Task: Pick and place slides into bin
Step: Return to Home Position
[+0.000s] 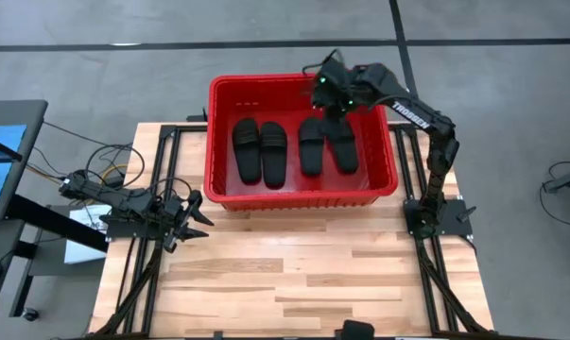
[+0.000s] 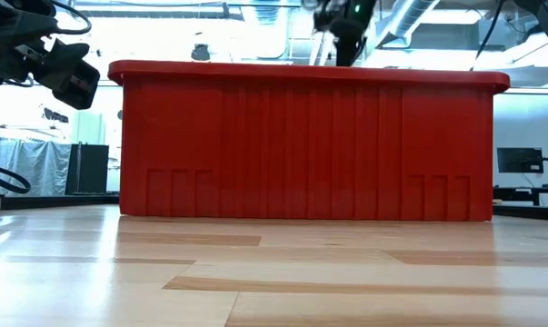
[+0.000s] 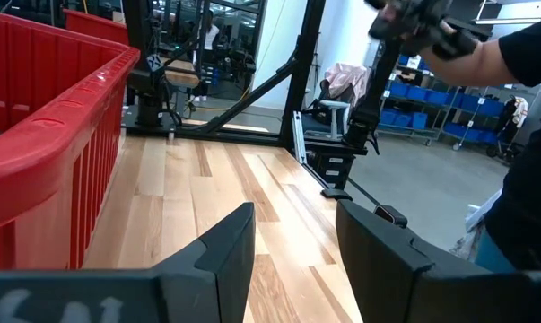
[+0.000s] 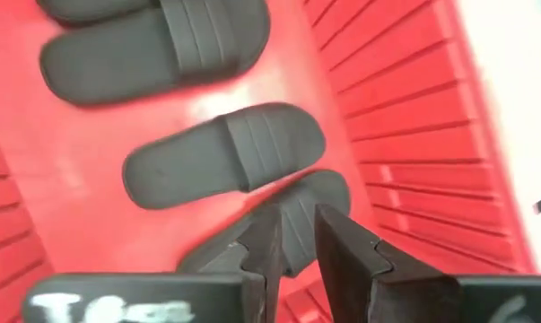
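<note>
Four black slides lie flat on their soles, side by side on the floor of the red bin (image 1: 218, 142): two on the left (image 1: 248, 149) (image 1: 273, 151) and two on the right (image 1: 311, 146) (image 1: 342, 144). My right gripper (image 1: 334, 102) hangs over the bin's far right part, above rim height in the low view (image 2: 346, 27). It is open by a narrow gap, empty, and points down over the rightmost slide (image 4: 319, 199). My left gripper (image 1: 198, 219) is open and empty, high over the table to the left of the bin's near left corner.
The bin stands on the far half of the wooden table (image 1: 303, 283). Its wall fills the low view (image 2: 310, 145) and its rim shows in the left wrist view (image 3: 46, 126). A person (image 3: 526, 144) stands at the table's near side. Black frame rails run along both table sides.
</note>
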Tool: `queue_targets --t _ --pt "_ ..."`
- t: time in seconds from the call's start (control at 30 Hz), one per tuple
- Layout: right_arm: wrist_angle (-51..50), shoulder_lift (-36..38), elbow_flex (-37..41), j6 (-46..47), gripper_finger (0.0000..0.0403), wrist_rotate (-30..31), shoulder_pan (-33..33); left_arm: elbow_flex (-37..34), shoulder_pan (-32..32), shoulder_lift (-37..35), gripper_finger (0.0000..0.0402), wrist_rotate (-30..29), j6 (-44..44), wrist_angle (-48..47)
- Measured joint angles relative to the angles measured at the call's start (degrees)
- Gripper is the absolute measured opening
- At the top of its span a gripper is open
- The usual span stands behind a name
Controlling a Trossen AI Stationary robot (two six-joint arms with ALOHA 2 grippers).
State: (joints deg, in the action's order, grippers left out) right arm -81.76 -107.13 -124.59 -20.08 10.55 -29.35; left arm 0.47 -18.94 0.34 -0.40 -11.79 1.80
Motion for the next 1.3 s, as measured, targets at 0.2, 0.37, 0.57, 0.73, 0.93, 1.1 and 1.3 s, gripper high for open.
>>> queue_targets --t 0.2,0.37,0.57,0.73,0.93,1.1,1.3 --pt "-8.8 0.0 -10.1 -0.1 0.0063 0.0 1.7 0.0 0.0 0.0 0.0149 0.0 0.0 0.0" --pt "-8.3 3.1 -10.2 1.2 0.0063 0.0 5.3 0.0 0.0 0.0 0.0149 0.0 0.0 0.0" --pt "-8.2 6.7 -9.9 5.9 0.0063 1.0 7.2 0.0 0.0 0.0 0.0149 0.0 0.0 0.0" --pt "-8.2 11.4 -9.9 4.1 0.0063 -8.6 7.2 0.0 0.0 0.0 0.0149 0.0 0.0 0.0" --pt "-3.1 17.2 -7.6 -1.3 0.0063 -16.7 6.7 0.0 0.0 0.0 0.0149 0.0 0.0 0.0" --pt "1.4 23.5 2.7 -5.1 0.0063 -20.4 3.4 0.0 0.0 0.0 0.0149 0.0 0.0 0.0" --pt "16.1 34.9 25.1 -3.9 0.0063 -33.8 -3.2 0.0 0.0 0.0 0.0149 0.0 0.0 0.0"
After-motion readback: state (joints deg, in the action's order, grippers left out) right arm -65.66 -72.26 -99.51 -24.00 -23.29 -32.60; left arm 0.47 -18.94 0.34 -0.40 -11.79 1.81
